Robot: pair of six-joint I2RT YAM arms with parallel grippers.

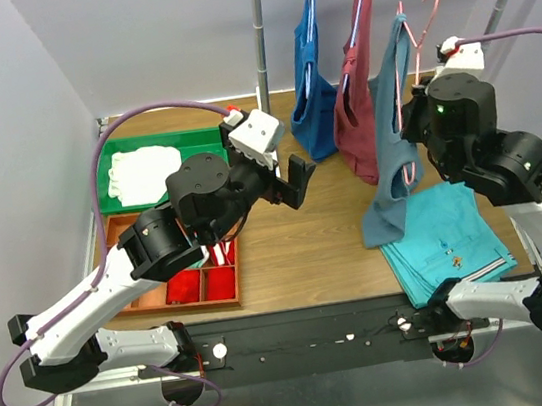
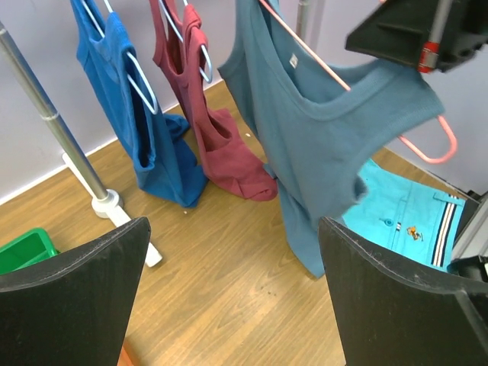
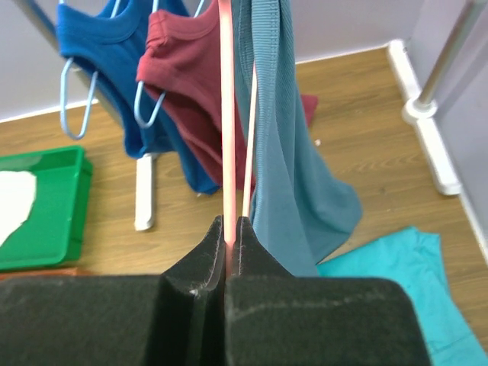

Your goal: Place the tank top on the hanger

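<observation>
Step in hand, as I judge it: carrying the dressed hanger [image 3: 226,114] to the rail. Right gripper [image 3: 232,225] is clamped tight on the pink wire and holds it tilted above the worktop [image 1: 298,250]. The tank top [image 2: 328,130] is draped over the hanger, and one hanger end pokes out through an armhole. The seating of the far strap is not visible. Left gripper [image 1: 296,181] is spread wide and empty, well apart from the cloth. Next move likely needs the right to hook the hanger on the rail.
</observation>
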